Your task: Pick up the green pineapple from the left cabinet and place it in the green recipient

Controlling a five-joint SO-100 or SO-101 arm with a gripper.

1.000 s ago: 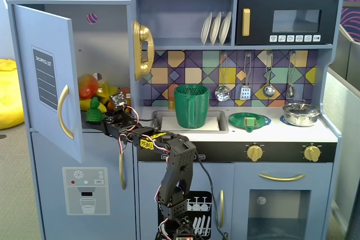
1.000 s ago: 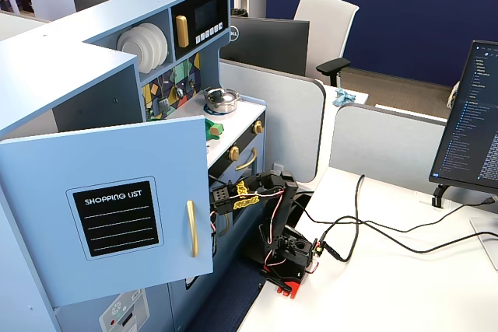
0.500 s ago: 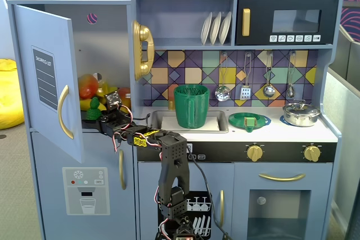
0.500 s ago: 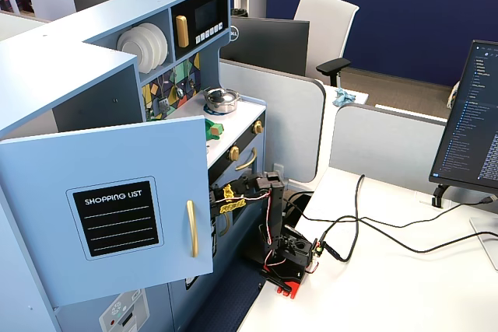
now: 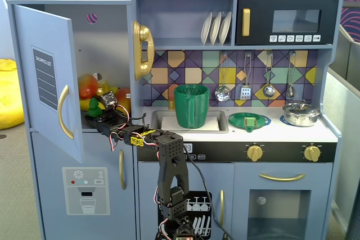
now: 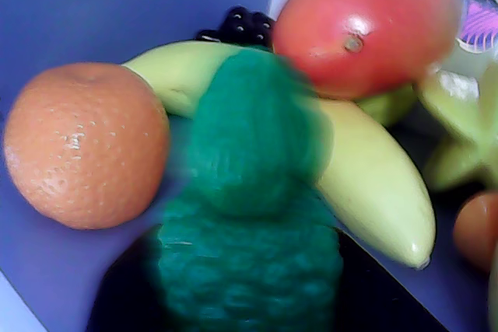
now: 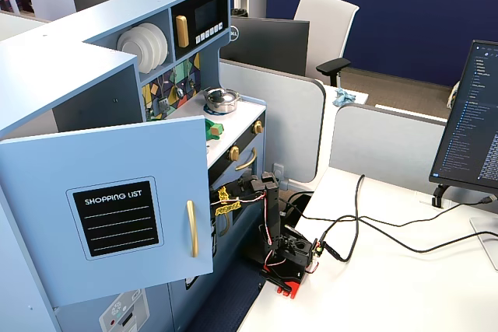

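Observation:
In the wrist view the green pineapple [image 6: 249,270] fills the bottom centre, its darker crown pointing away from me toward the fruit pile. My gripper [image 6: 247,232] has its black jaws pressed against both sides of the bumpy body. In a fixed view my gripper [image 5: 102,117] reaches onto the shelf of the open left cabinet [image 5: 45,77]; the pineapple is clearly visible there. The dark green ribbed jug [image 5: 191,105] stands in the sink at the counter's middle, to the right of my gripper. In the other fixed view the cabinet door [image 7: 117,215] hides my gripper.
On the cabinet shelf, an orange [image 6: 85,145] lies left of the pineapple, a banana [image 6: 366,176] behind and right, a red-yellow mango [image 6: 366,25] above it, dark grapes [image 6: 245,25] at the back. A flat green plate [image 5: 248,120] and a steel pot [image 5: 301,113] sit on the counter.

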